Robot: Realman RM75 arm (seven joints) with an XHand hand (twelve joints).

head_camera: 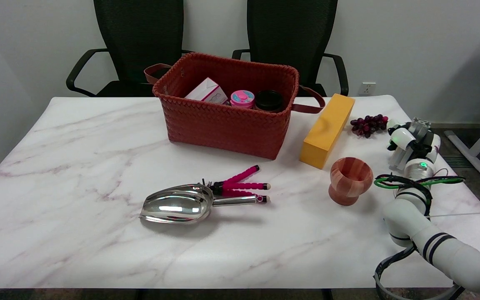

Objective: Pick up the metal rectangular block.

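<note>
The metal rectangular block (326,130) is a long golden-yellow bar. It lies flat on the marble table (77,175), angled from the basket's right handle toward the near side. My right hand (408,141) hovers over the table's right edge, well to the right of the block and apart from it, just right of the grapes. It holds nothing, and its fingers (397,159) point level, closed together. The white right arm reaches in from the lower right.
A red woven basket (223,125) behind the centre holds a pink box, a pink-lidded jar and a black-lidded jar. A wooden cup (349,180) stands between block and arm. Dark grapes (368,124), a metal scoop (179,204) and a pink flexible tripod (240,188) lie nearby.
</note>
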